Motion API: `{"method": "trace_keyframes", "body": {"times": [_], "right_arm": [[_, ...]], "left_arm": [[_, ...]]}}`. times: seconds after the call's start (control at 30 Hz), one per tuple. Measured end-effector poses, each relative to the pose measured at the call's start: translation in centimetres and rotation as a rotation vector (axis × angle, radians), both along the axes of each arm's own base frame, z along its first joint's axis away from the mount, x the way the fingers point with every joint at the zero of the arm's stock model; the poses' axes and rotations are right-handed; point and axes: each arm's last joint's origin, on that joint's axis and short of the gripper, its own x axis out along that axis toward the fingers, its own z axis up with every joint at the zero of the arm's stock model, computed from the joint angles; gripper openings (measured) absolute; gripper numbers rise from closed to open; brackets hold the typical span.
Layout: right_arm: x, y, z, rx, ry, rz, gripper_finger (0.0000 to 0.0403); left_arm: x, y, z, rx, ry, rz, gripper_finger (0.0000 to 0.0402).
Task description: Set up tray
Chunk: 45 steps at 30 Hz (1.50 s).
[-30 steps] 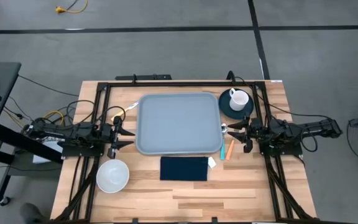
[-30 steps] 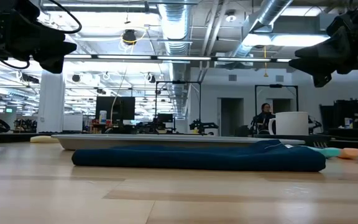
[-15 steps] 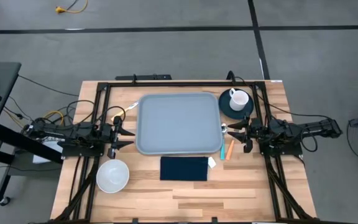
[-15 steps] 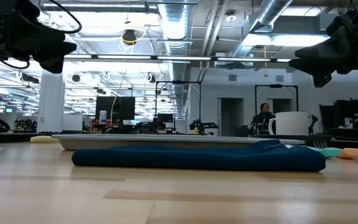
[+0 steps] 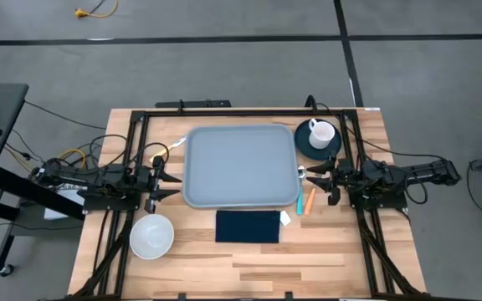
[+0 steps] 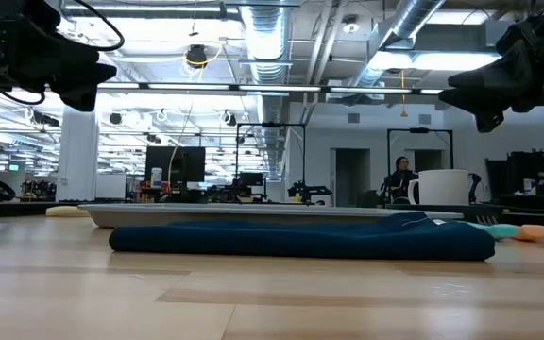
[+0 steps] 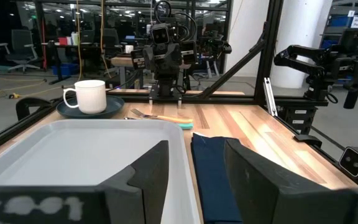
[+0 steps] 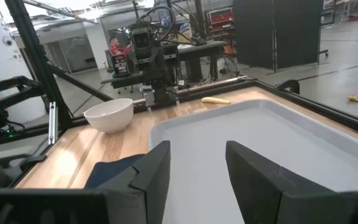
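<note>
Large light grey-blue plastic tray (image 5: pixel 241 165) centred on table, bare inside. Left gripper (image 5: pixel 172 184) and right gripper (image 5: pixel 308 176) just off its short edges, fingers apart, holding nothing. Dark navy folded cloth (image 5: pixel 248 227) beside near rim. Utensils by right edge partly hidden.

I see the tray (image 5: pixel 239 165) lying bare in the table's middle, so its whole surface is free from above. On my right side the mug on its dark saucer (image 5: pixel 319 137) and the cutlery (image 5: pixel 305 201) crowd the tray's edge, the navy cloth (image 5: pixel 248 227) lies just off its near edge, and the white bowl (image 5: pixel 151 236) blocks the near-left corner. Bare wood stays open along the near edge.
</note>
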Motion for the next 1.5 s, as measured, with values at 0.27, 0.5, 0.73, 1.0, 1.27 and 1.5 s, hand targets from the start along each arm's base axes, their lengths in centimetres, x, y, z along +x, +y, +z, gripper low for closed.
{"method": "trace_keyframes", "body": {"times": [0.27, 0.5, 0.73, 1.0, 1.27, 1.5], "right_arm": [[0.00, 0.00, 0.00, 0.000, 0.000, 0.000, 0.0150], [0.00, 0.00, 0.00, 0.000, 0.000, 0.000, 0.0150], [0.00, 0.00, 0.00, 0.000, 0.000, 0.000, 0.0150], [0.00, 0.00, 0.00, 0.000, 0.000, 0.000, 0.0150], [0.00, 0.00, 0.00, 0.000, 0.000, 0.000, 0.0150], [0.00, -0.02, 0.20, -0.188, -0.002, -0.001, 0.0150]], "left_arm": [[0.00, 0.00, -0.01, 0.000, 0.000, 0.000, 0.0143], [0.00, 0.00, 0.00, 0.000, 0.000, 0.000, 0.0143], [0.00, 0.00, -0.01, 0.000, 0.000, 0.000, 0.0143], [0.00, 0.00, -0.01, 0.000, 0.000, 0.000, 0.0143], [0.00, 0.00, -0.02, -0.006, 0.001, -0.001, 0.0143], [0.00, -0.08, -0.02, 0.030, -0.001, -0.026, 0.0143]]}}
